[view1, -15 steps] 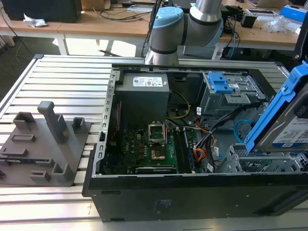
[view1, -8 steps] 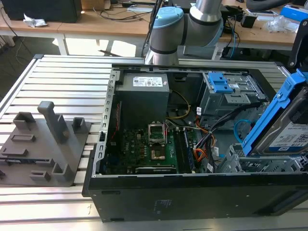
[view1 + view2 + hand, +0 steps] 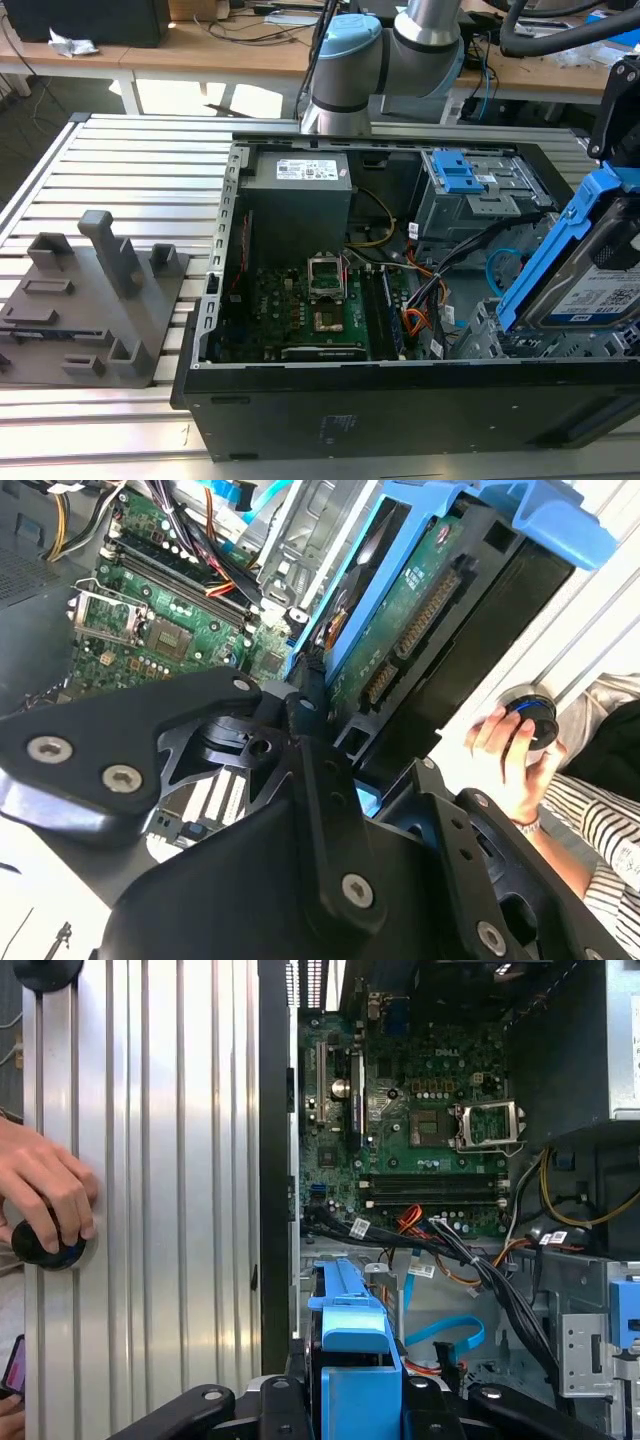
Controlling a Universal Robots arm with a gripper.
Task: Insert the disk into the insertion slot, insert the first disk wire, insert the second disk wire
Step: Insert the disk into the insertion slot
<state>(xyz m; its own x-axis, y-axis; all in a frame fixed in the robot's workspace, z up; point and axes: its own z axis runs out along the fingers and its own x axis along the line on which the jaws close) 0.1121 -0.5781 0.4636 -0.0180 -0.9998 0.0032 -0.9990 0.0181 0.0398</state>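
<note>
Disk (image 3: 588, 290) sits clamped tight in my gripper (image 3: 352, 1398), tilted just above the insertion slot (image 3: 492, 335), not yet seated; second disk wire (image 3: 445, 1335) loops loose beside that slot, so I judge both wires are left to do.

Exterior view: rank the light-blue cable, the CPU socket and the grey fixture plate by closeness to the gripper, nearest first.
1. Light-blue cable: a loop just beside the gripper and the disk it holds, on the exterior view's right.
2. CPU socket: near the middle of the view.
3. Grey fixture plate: far on the exterior view's left.
</note>
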